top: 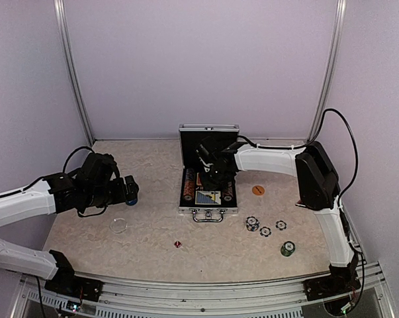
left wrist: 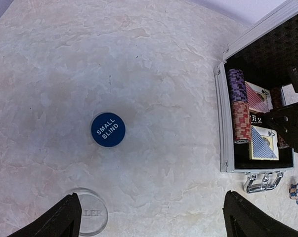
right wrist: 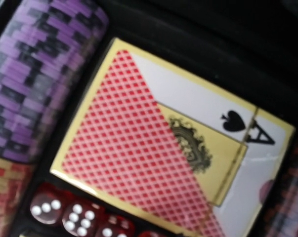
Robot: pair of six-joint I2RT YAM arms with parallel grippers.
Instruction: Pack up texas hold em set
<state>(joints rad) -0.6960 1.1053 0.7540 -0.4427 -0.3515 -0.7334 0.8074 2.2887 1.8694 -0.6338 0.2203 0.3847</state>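
Two decks (right wrist: pixel 158 138), dice (right wrist: pixel 77 215) and chip stacks (left wrist: pixel 237 98) lie in the open case (top: pixel 208 210) on the desk (top: pixel 153 165); discs (left wrist: pixel 108 129), loose chips (top: pixel 265 228) and one die (top: pixel 178 244) wait outside. Left fingers (left wrist: pixel 60 219) gape; the right fingers' (left wrist: pixel 287 126) state we cannot tell.

We read "SMALL BLIND" in white capitals on the blue disc (left wrist: pixel 108 130) lying on the table. On the clear disc (left wrist: pixel 92 213) beside it we could make out only the letters "LER", the rest being hidden. The red-backed card deck (right wrist: pixel 153 143) in the case bore a black spade sign and a capital "A". The red dice (right wrist: pixel 77 217) showed white pips.
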